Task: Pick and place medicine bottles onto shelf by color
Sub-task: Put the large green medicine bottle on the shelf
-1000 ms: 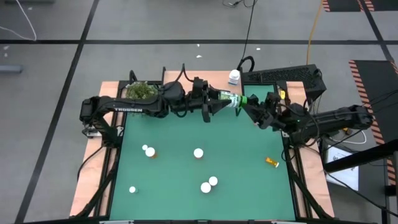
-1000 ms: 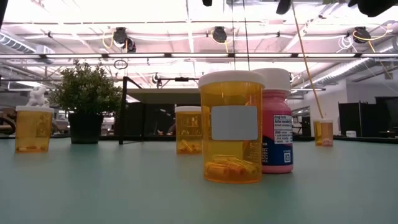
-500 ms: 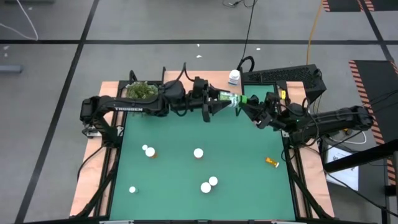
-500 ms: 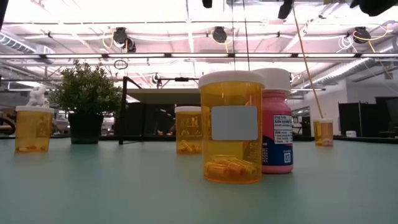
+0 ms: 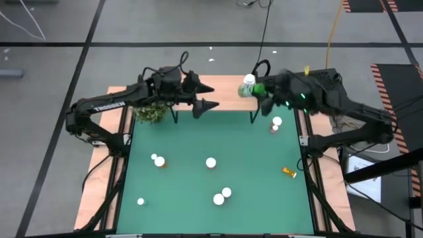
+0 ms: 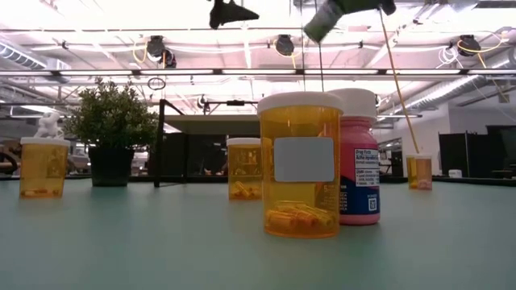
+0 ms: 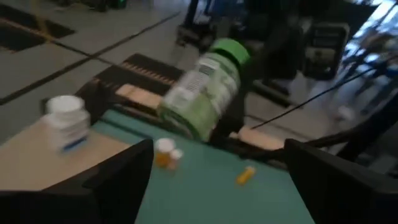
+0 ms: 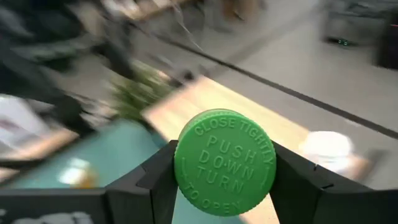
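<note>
A green-capped medicine bottle (image 7: 202, 90) hangs in the air over the right end of the light-wood shelf (image 5: 225, 84), with my right gripper (image 5: 259, 90) shut on it. My left gripper (image 5: 206, 106) stands open to its left, apart from the bottle, over the shelf's front edge. A small white bottle (image 5: 248, 80) stands on the shelf's right end. Several white-capped bottles stand on the green mat: orange ones (image 5: 158, 160) (image 5: 211, 162), a close pair (image 5: 222, 196) that includes a pink one (image 6: 360, 161), and another (image 5: 275, 123) near the right gripper. One orange bottle (image 5: 289, 171) lies on its side. My right gripper pinches the bottle at its cap end, one finger (image 8: 155, 180) on each side of the green cap (image 8: 186, 165), which faces back toward the wrist. The bottle lies along the fingers, its base toward the table's left, tilted and lifted clear over the shelf.
A bushy green plant (image 5: 149, 114) stands at the shelf's left end, under the left arm. A black keyboard (image 5: 297, 80) lies past the table's far right corner. A lone white-capped bottle (image 5: 141, 201) stands near the front left of the mat.
My left gripper has let go of the green-capped bottle and drawn back toward the table's left edge. My right gripper has kept the bottle and carried it toward the far edge, over the shelf's right end.
</note>
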